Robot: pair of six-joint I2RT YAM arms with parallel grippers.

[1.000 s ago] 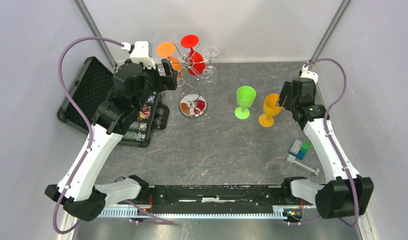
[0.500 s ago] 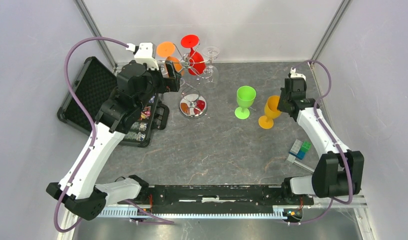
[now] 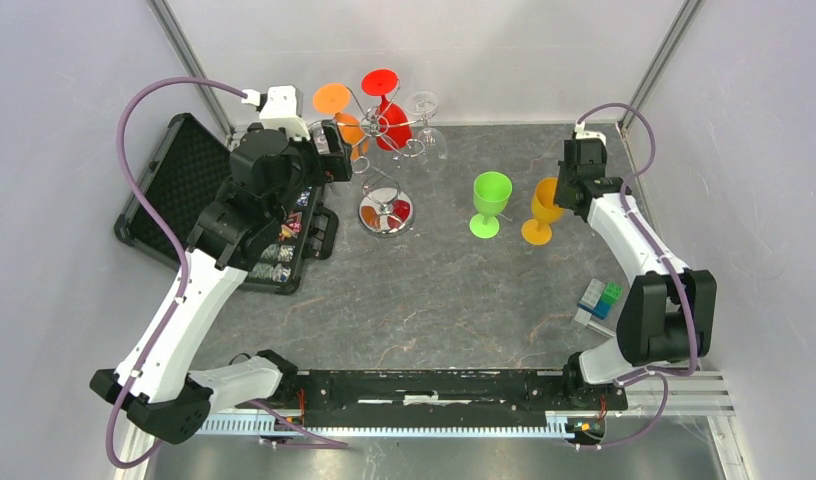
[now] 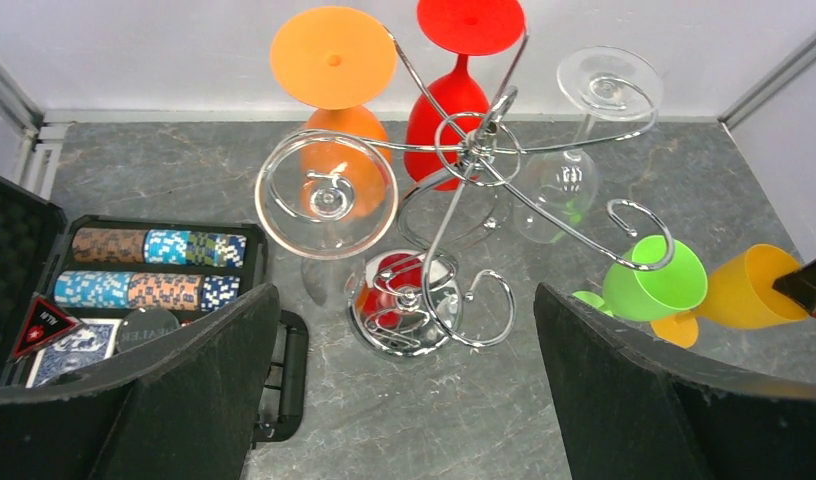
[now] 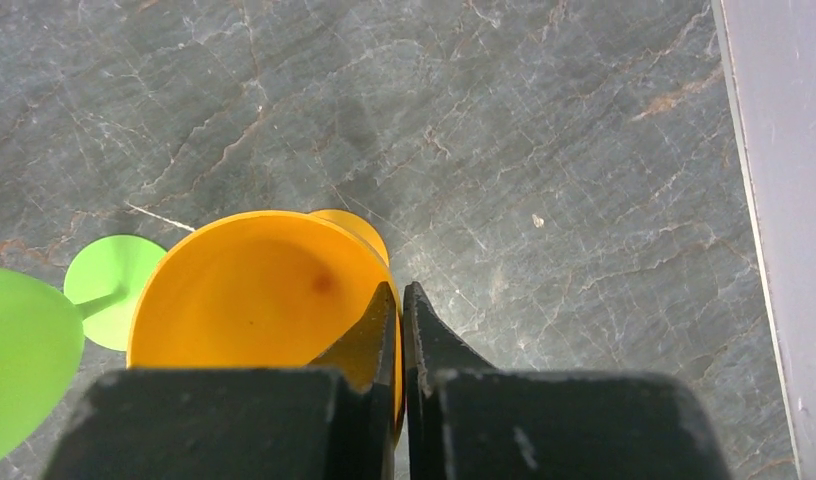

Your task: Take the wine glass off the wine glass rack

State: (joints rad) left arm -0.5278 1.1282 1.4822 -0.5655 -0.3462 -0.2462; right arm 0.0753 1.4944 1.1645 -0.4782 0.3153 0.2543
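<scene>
The case (image 3: 179, 175) holds chips (image 4: 149, 268) and cards (image 4: 69, 360); left hand (image 4: 404, 292) gapes wide; right hand (image 5: 401, 300) seemingly pinches yellow glass (image 5: 254, 290) rim.

The setting reads as a robotics lab test cell. A dark stone-patterned table (image 3: 434, 300) is enclosed by plain pale wall panels (image 3: 524, 50), which are joined at metal corner posts (image 3: 187, 55) behind the wine glass rack (image 3: 384, 212). Two white-and-black robot arms (image 3: 199, 300) are bolted to a black mounting rail (image 3: 434, 385) well in front of the rack. Purple cables (image 3: 199, 80) are looped to either side of it.
</scene>
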